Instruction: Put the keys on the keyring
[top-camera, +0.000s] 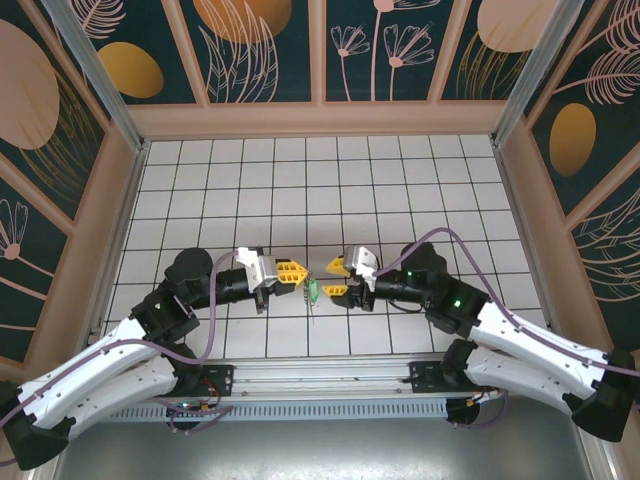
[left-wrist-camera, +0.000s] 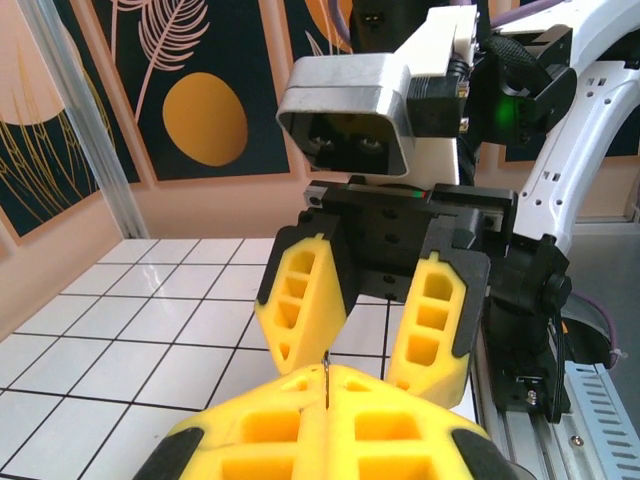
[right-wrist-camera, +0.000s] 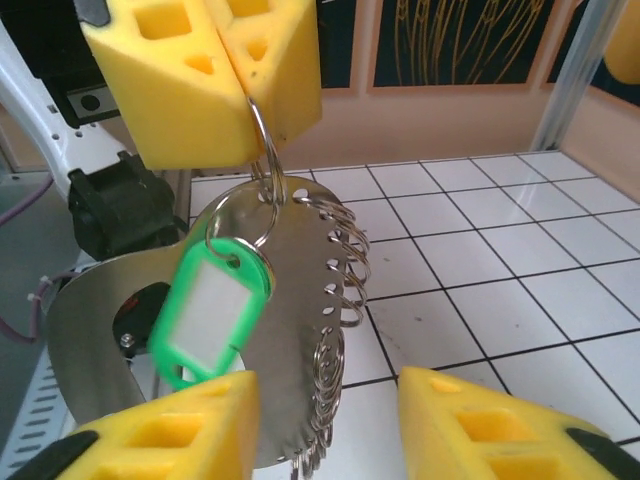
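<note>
Left gripper (right-wrist-camera: 238, 100): yellow fingers pressed together, pinching a thin wire ring (right-wrist-camera: 266, 150) at its top. Seen from its own wrist camera, the wire is a fine dark line in the seam between the two pads.

Wire ring: hangs straight down from the closed tips. It carries the two items below.

Green key tag (right-wrist-camera: 205, 315): bright green frame with a white label window, dangling tilted just under the left gripper's tips. It hangs in front of the near face of the keyring. In the overhead view it is a small green speck between the two grippers.

Keyring (right-wrist-camera: 295, 340): flat silvery-grey teardrop plate, hanging upright behind the tag and clear of the table. A row of small wire rings (right-wrist-camera: 342, 290) runs down its right edge.

Right gripper (top-camera: 333, 279): fingers spread apart, nothing held. It faces the left gripper nose to nose. The lower part of the plate and its bottom rings hang in the gap between the two fingers, with the tag just above the one on the camera's left. Whether anything touches cannot be told.

Table (right-wrist-camera: 500, 290): white tiles with dark grid lines, below both grippers.
</note>
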